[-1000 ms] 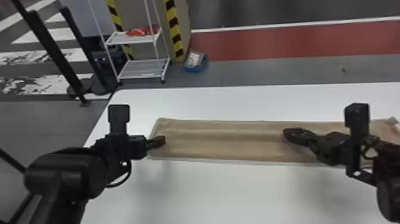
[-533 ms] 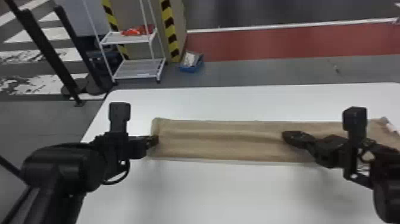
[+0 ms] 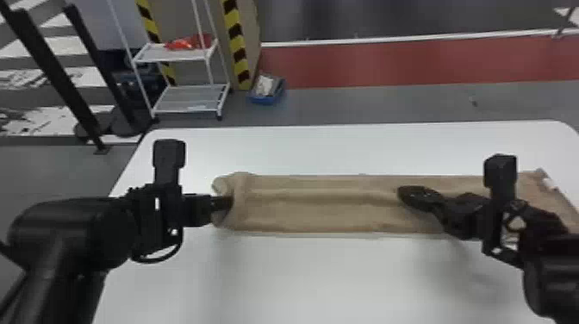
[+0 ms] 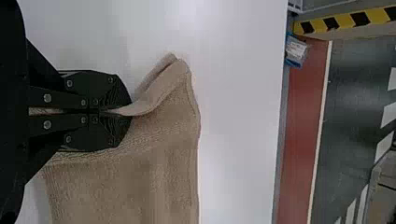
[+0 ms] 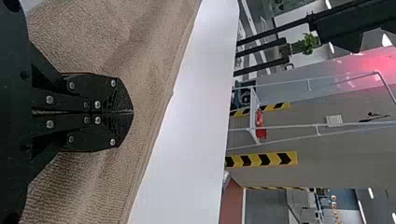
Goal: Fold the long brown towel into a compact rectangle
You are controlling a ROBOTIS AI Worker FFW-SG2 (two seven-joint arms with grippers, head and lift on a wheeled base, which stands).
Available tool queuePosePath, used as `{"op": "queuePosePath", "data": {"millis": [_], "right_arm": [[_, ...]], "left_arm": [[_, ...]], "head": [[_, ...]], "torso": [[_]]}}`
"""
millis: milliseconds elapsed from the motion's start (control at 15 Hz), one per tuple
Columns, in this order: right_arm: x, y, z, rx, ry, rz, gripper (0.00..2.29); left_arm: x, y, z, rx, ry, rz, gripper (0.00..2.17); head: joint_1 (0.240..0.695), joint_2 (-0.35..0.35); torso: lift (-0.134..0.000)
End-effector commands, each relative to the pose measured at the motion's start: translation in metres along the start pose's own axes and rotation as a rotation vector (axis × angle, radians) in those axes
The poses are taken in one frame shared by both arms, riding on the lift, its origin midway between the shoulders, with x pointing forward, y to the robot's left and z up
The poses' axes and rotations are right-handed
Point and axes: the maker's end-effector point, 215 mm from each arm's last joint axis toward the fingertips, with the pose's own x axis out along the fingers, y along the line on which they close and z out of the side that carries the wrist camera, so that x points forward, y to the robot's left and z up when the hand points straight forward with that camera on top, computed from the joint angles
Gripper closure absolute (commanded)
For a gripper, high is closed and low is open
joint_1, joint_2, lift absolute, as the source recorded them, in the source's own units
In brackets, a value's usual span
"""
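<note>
The long brown towel (image 3: 310,207) lies across the white table, its left end lifted and bent over in the head view. At that end is my left gripper (image 3: 227,202); in the left wrist view the left gripper (image 4: 128,112) is shut on the towel (image 4: 163,186), a pinched fold emerging between its fingertips. Farther right, my right gripper (image 3: 403,196) rests over the towel's right part. In the right wrist view the right gripper (image 5: 130,112) is shut, its fingers together against the towel (image 5: 154,70), with no cloth visible between them.
The white table (image 3: 275,275) extends in front of and behind the towel. A small white label (image 3: 549,183) shows at the towel's right end. Beyond the table stand a white shelf rack (image 3: 189,97) and a blue bin (image 3: 267,97) on the floor.
The left gripper has closed on the towel's left end and moved slightly right, bunching and raising that edge. The right gripper has barely moved.
</note>
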Motion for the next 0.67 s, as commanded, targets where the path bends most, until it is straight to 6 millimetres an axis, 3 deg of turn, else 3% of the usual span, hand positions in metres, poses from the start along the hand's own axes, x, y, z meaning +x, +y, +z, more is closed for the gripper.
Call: {"op": "queuePosePath", "data": {"millis": [0,200,333,533,600], "right_arm": [[0.001,-0.001,0.003,0.0,-0.009,0.001,2.02],[-0.01,-0.014,0.013,0.023,-0.06,-0.019,2.02],[-0.027,-0.028,0.019,0.04,-0.1,-0.049,1.99],[-0.078,-0.064,0.046,0.052,-0.194,-0.134,1.6],[-0.099,-0.078,0.051,0.063,-0.224,-0.162,1.21]], "left_arm": [[-0.009,-0.036,0.034,-0.018,-0.062,-0.085,1.74],[-0.016,-0.089,0.064,-0.075,-0.114,-0.2,1.74],[-0.024,-0.124,0.057,-0.087,-0.059,-0.269,1.74],[-0.022,-0.175,0.053,-0.081,-0.049,-0.305,1.74],[-0.02,-0.196,0.047,-0.059,-0.035,-0.314,1.74]], "head": [[0.695,0.118],[0.695,0.072],[0.695,0.04],[0.695,-0.053],[0.695,-0.082]], "torso": [[-0.128],[-0.128],[-0.128],[-0.128],[-0.128]]}}
